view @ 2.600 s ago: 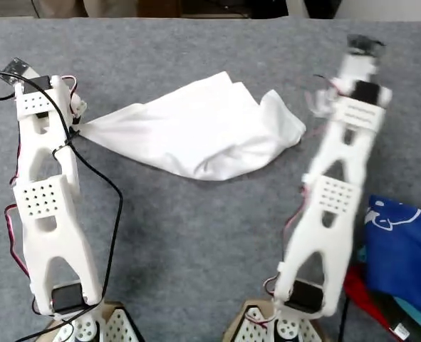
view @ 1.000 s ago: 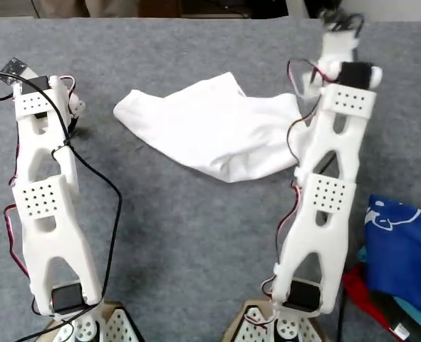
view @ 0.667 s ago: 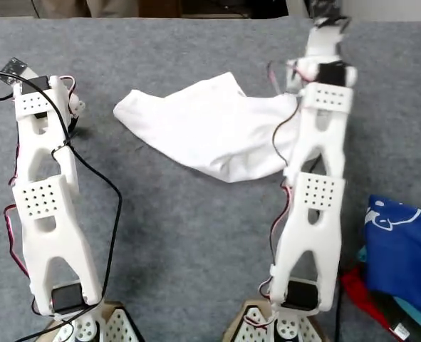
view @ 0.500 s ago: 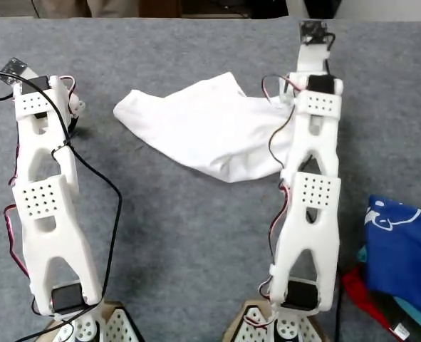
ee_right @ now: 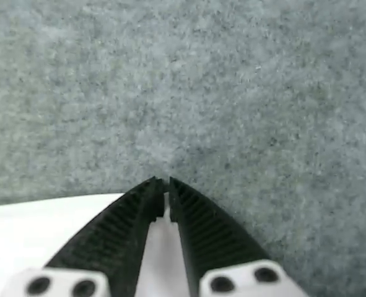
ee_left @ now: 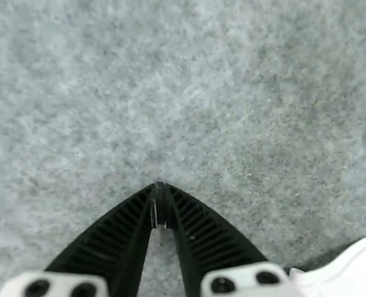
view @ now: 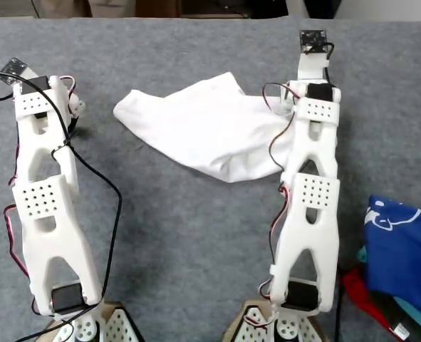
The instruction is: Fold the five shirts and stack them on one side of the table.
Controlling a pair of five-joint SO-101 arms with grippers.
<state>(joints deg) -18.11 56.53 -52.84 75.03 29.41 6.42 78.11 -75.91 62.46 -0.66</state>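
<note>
White shirt (view: 210, 132) lies crumpled, unfolded, w/ bunched edges.

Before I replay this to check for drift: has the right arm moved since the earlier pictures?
Yes. The right arm swung left, away from the blue shirt, and now overlaps the right edge of the white shirt.

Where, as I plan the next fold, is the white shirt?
In the high view the white shirt lies crumpled between the arms, toward the table's far side, reaching under the right arm.
</note>
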